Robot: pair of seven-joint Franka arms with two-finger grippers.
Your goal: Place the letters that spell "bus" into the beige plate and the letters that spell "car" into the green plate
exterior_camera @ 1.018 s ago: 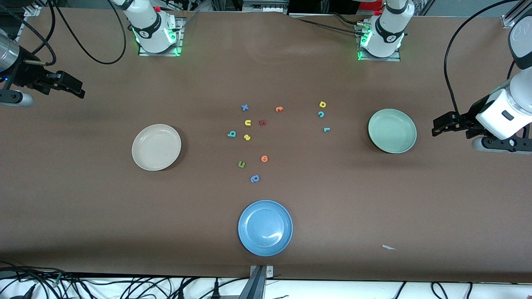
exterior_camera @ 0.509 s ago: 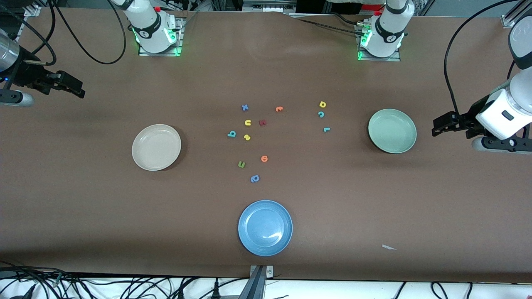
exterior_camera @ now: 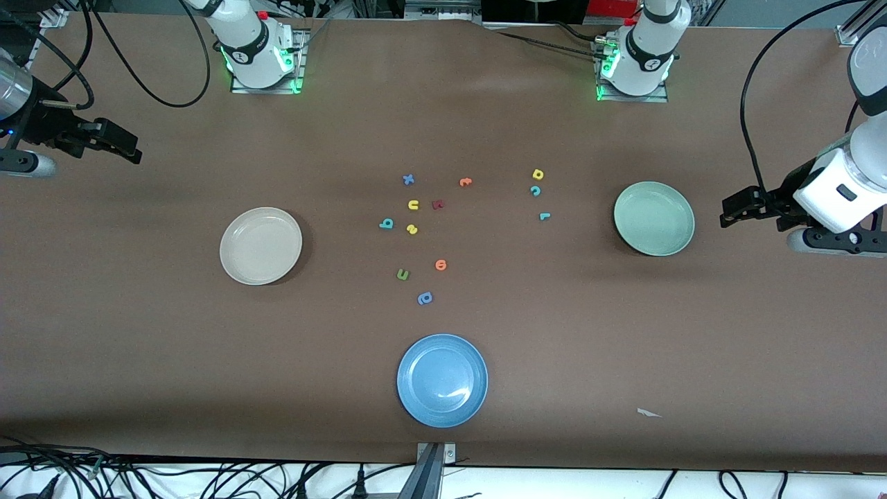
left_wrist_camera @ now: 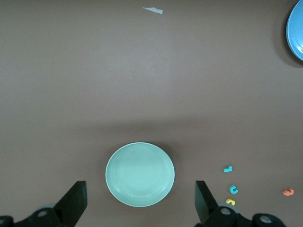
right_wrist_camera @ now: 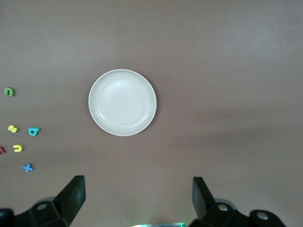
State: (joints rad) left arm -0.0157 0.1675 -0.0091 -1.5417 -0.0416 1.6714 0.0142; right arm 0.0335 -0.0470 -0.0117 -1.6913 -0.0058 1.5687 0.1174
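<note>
I have both arms parked high at the counter's ends, jaws spread wide and holding nothing: the left gripper over the counter just past the green plate, the right gripper over its own end, well apart from the beige plate. All three plates are bare.

The teal b, yellow u and yellow s sit close together mid-counter. The yellow a, teal c and teal r line up nearer the green plate.

I judge nothing has started, so I would open with the left arm on the r, the closest letter to its plate. These pieces are tiny and flat, so I want the jaws square over the letter, lowered right to the counter, and closed across a narrow stroke. The dark red letter beside the u is a decoy to avoid.
</note>
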